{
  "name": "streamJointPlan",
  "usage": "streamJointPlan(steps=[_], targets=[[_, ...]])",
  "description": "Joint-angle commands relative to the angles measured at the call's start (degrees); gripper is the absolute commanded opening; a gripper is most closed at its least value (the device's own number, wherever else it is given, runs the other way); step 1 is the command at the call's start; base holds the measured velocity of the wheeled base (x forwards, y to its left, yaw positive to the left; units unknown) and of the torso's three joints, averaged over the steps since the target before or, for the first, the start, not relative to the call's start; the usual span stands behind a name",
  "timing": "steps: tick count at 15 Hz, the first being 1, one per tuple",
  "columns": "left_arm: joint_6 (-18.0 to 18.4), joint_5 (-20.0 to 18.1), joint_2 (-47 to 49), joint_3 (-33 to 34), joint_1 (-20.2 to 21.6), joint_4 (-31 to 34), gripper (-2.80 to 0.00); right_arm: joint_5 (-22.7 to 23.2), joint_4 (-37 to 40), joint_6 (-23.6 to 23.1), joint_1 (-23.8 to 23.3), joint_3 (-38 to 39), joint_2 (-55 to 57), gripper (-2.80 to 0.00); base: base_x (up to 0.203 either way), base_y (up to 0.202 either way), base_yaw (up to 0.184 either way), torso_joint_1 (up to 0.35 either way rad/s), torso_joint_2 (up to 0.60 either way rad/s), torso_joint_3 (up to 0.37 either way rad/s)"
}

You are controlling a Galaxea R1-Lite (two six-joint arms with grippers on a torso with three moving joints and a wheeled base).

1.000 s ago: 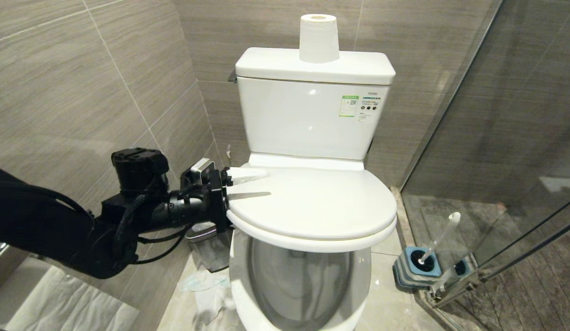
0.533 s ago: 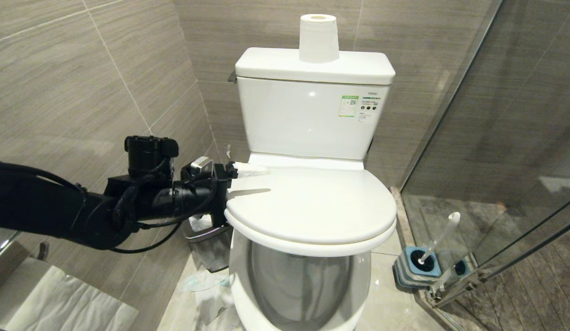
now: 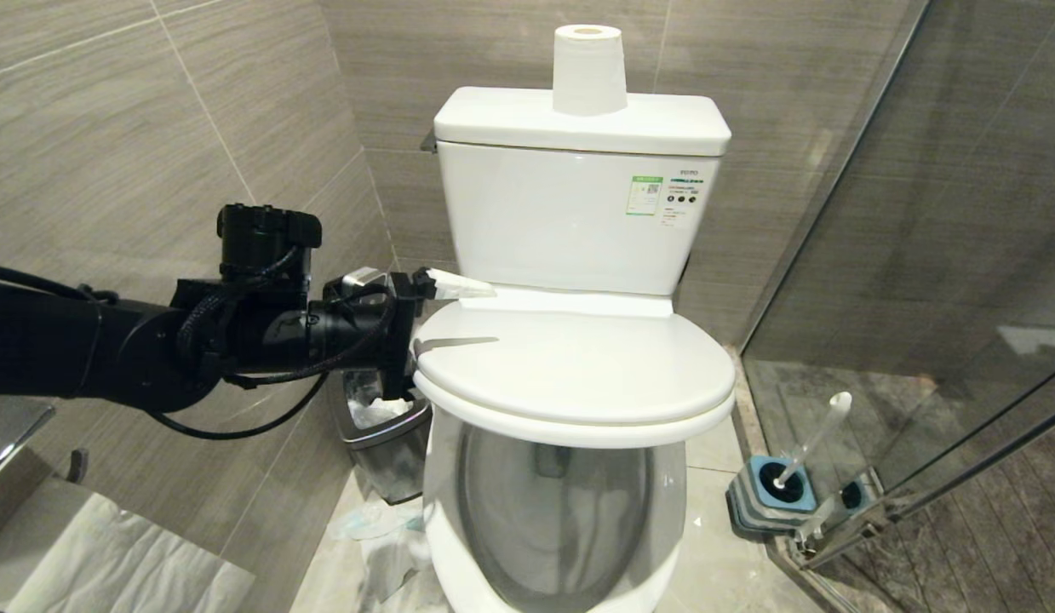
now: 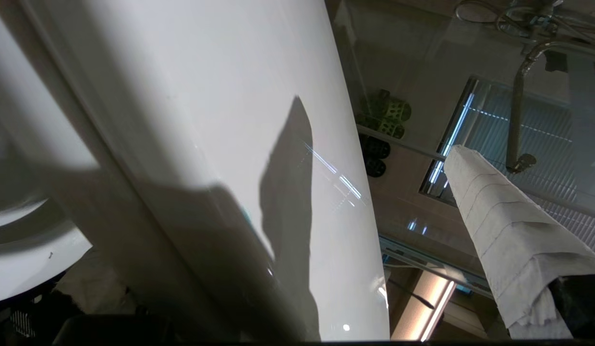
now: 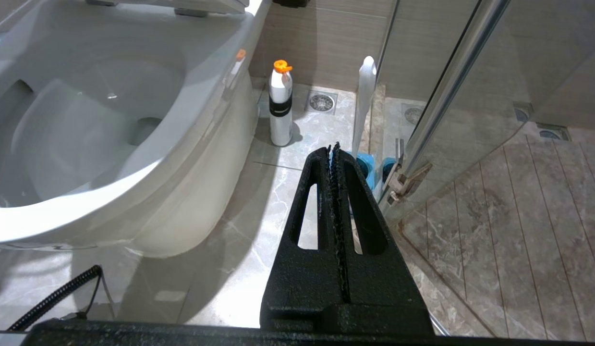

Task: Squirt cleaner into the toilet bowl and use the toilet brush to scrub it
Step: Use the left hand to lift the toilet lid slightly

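Note:
The toilet bowl [image 3: 446,519] stands in the middle, its white lid [image 3: 578,375] and seat raised partway off the rim. My left gripper [image 3: 459,334] is open at the lid's left edge. Its cloth-wrapped upper finger [image 3: 459,288] hovers above the lid, and the lower one is hidden beneath. The left wrist view shows the lid [image 4: 206,120] beside that wrapped finger [image 4: 508,240]. The toilet brush [image 3: 812,443] leans in its blue-topped holder [image 3: 774,494] on the floor at the right. My right gripper [image 5: 334,149] is shut and empty, low near the holder [image 5: 362,166]. A white cleaner bottle [image 5: 280,108] with an orange cap stands beside the bowl [image 5: 134,163].
A steel waste bin [image 3: 382,434] with paper in it sits left of the bowl under my left arm. A toilet roll [image 3: 588,68] stands on the tank. The glass shower door [image 3: 919,255] closes off the right side. Paper lies on the floor at the front left.
My left gripper has risen along the lid's left edge. The lid and seat's front edge stands a little higher than half a second ago.

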Motion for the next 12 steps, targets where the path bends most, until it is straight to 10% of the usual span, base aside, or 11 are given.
streamJointPlan(steps=[1, 4, 12], targets=[[-1.2, -0.4, -1.0, -1.5, 0.2, -0.1, 0.0, 0.0, 0.0, 0.0, 0.0, 0.1, 0.0, -2.8, 0.0, 0.0, 0.0, 0.0, 0.0, 0.0], [-6.4, -0.3, -1.0, -3.9, 0.3, -0.1, 0.0, 0.0, 0.0, 0.0, 0.0, 0.1, 0.0, -2.8, 0.0, 0.0, 0.0, 0.0, 0.0, 0.0], [-6.8, -0.3, -0.1, -8.3, 0.1, -0.2, 0.0, 0.0, 0.0, 0.0, 0.0, 0.1, 0.0, -2.8, 0.0, 0.0, 0.0, 0.0, 0.0, 0.0]])
